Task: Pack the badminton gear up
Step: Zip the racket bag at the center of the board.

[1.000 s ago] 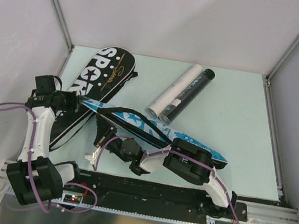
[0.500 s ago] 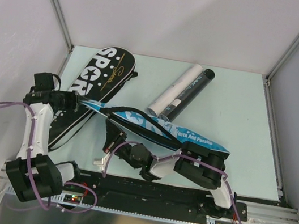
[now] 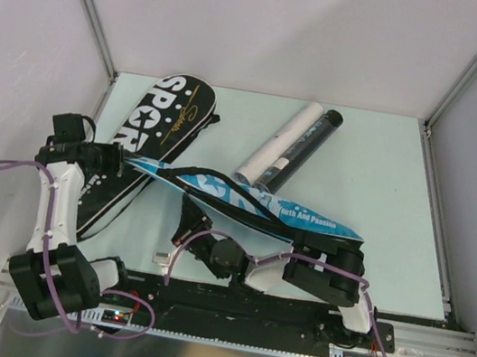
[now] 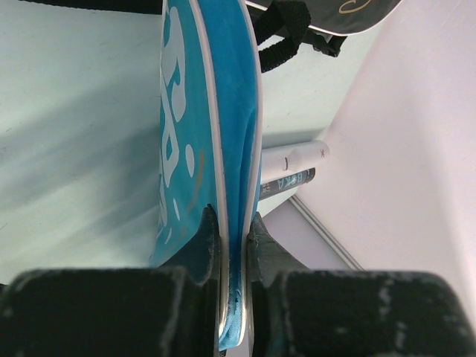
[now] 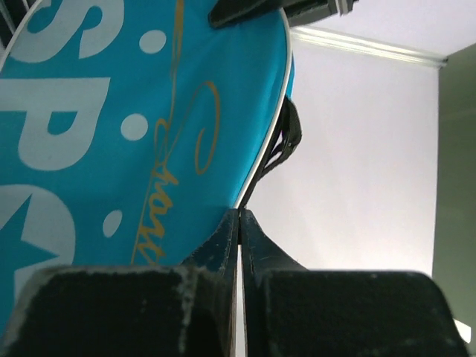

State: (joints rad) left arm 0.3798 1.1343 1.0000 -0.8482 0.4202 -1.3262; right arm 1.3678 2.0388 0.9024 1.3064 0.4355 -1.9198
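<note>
Still airborne: the blue racket-shaped fabric cover (image 3: 305, 215) hangs above the pale green table (image 3: 384, 185), strung between both arms across the near middle.

- The left gripper (image 3: 125, 158) is clenched on the cover's narrow end. The left wrist view shows both fingers (image 4: 204, 249) pressed against its white-piped edge.
- The right gripper (image 3: 187, 221) sits under the cover, partway along it. Its fingers (image 5: 219, 242) are all but touching, and the cover's rim runs down into the slit between them, so it's pinching that rim.

Changes against a second ago:
- The cover has rolled, so its printed face with "Youth And Passion" now points up.
- Its wide end sits further from the near edge.
- In the top view its upper edge now crosses the near ends of the tubes.
- The right gripper has shifted right and toward the near edge, and its elbow has swung right too.
- The left gripper has barely moved.

Unchanged:
- The black racket-shaped "SPORT" cover (image 3: 165, 111) lies flat at far left.
- The long white tube (image 3: 279, 144) and the long black tube (image 3: 306, 149) lie touching side by side at far centre.
</note>
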